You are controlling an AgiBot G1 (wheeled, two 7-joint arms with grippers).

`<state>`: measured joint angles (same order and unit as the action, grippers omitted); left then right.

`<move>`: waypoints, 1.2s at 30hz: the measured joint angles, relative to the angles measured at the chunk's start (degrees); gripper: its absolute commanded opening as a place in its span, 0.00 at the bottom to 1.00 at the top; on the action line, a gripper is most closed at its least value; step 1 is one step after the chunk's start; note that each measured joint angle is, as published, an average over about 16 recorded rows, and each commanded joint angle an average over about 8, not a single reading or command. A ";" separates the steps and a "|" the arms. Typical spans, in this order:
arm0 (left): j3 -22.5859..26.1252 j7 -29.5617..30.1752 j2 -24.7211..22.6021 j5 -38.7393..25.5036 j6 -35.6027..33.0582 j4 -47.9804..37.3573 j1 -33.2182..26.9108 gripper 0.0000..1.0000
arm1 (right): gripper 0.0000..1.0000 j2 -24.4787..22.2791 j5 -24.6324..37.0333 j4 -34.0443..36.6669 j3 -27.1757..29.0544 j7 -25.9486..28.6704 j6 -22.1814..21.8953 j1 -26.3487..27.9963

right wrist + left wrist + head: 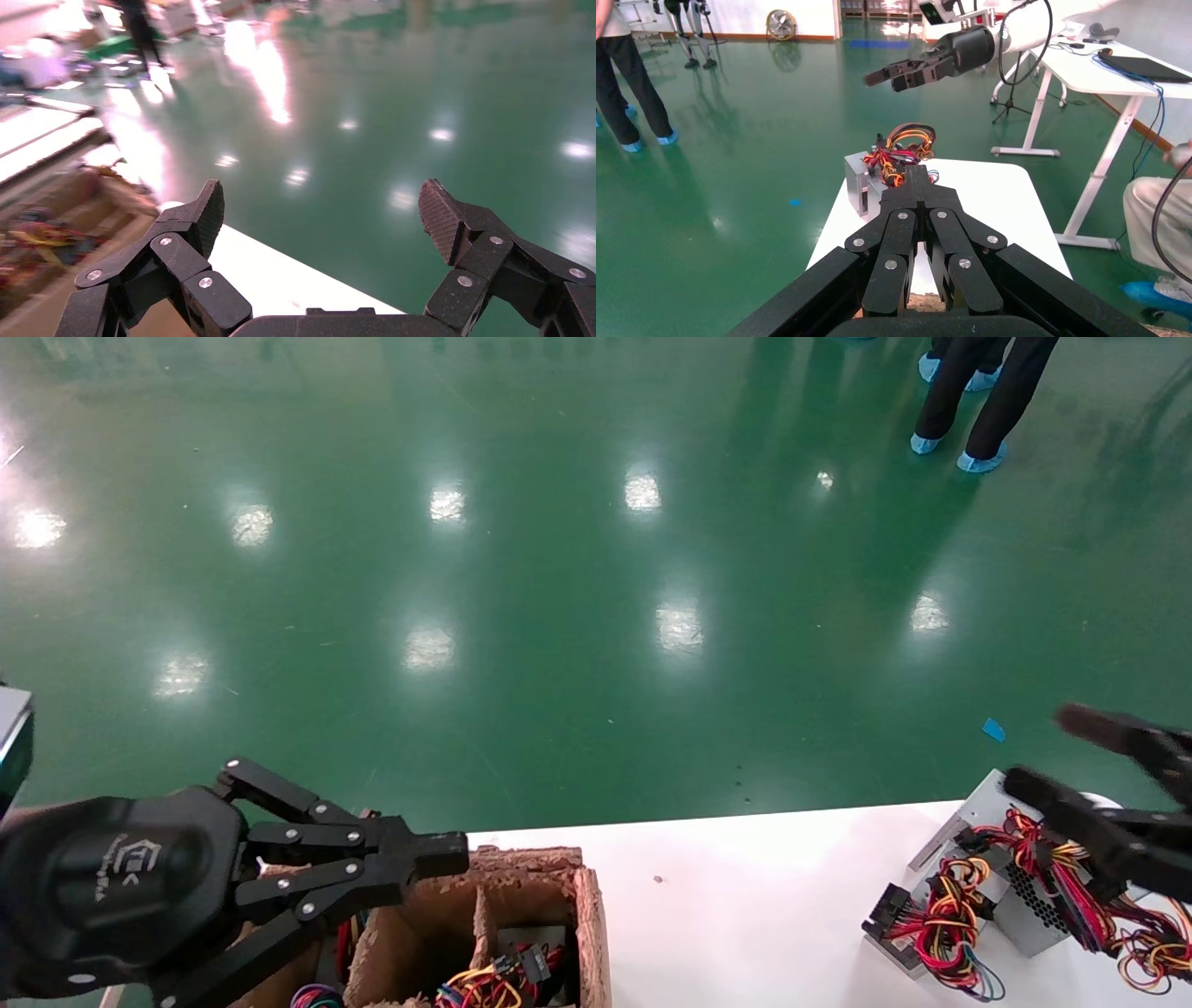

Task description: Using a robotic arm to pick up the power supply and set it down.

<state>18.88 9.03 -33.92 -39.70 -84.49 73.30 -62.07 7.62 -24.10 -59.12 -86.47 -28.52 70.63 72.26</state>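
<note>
Grey metal supply [1001, 877] sits on my white surface [745, 896], well right of the box [521, 915]. Right gripper [1043, 752] hangs over it, jaws wide; left gripper [452, 851] is above the box, jaws closed.

Bright overhead lighting; specular glare spots across the glossy green floor [559, 570]; right wrist view's left side motion-blurred and overexposed.

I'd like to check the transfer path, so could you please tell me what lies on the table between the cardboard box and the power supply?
In the head view, only bare white table lies between the cardboard box and the power supply.
</note>
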 measured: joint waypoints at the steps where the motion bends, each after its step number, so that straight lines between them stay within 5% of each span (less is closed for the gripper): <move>1: 0.00 0.00 0.00 0.00 0.00 0.00 0.00 0.00 | 1.00 0.58 1.39 -0.31 1.49 0.83 0.32 -0.23; 2: 0.00 0.00 0.00 0.00 0.00 0.00 0.00 0.02 | 1.00 1.16 2.78 -0.61 2.97 1.66 0.64 -0.45; 10: 0.01 -0.01 0.01 0.01 0.01 0.00 0.00 1.00 | 1.00 5.79 13.94 -3.06 14.89 8.30 3.18 -2.26; 36: 0.05 -0.03 0.02 0.04 0.02 0.00 -0.01 1.00 | 1.00 20.91 50.34 -11.03 53.77 29.97 11.50 -8.17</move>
<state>18.93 9.00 -33.89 -39.66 -84.47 73.30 -62.09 28.53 26.24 -70.15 -32.71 1.45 82.13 64.10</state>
